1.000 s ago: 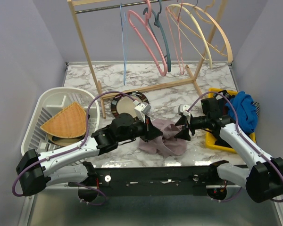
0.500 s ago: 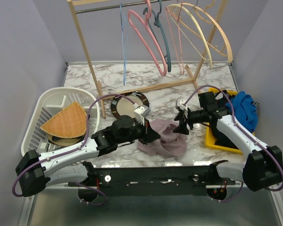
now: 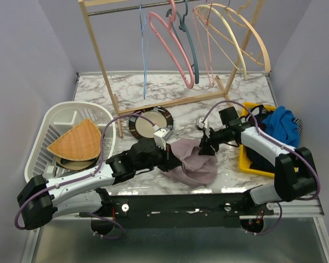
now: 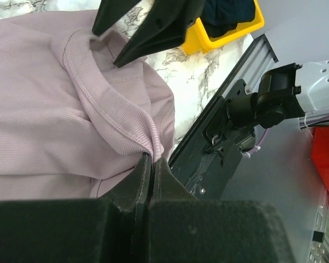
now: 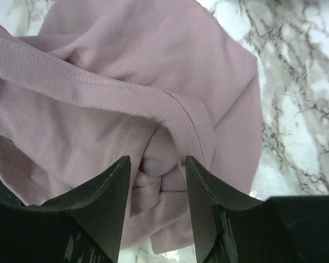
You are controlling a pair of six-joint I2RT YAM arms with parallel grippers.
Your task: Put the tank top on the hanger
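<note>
Tank top [image 3: 194,164] is a soft mauve, finely ribbed, with wider stitched bands along its edges. It lies in a crumpled heap on the front part of the marble counter [image 3: 153,87], between the two hands. The left hand [image 4: 152,161] is pressed together on a fold of one edge band, pinching it at the fingertips. The right hand [image 5: 156,181] is spread, its two dark fingers straddling a bunched knot of cloth without clamping it. Only the top view shows the thin light-blue hanger [image 3: 144,55], which hangs from the rail of the wooden rack [image 3: 98,49] at the back of the counter, well apart from the tank top. That view also shows the yellow bin [image 3: 251,166] with blue clothes [image 3: 282,129] on the right. The left wrist view alone makes the pinch plain, with the band curling up out of the closed tips, and it shows the right hand's fingers poised over the cloth from the far side. The right wrist view shows the gap between its fingers, the stitched band running across above them, and bare marble just right of the fabric.
</note>
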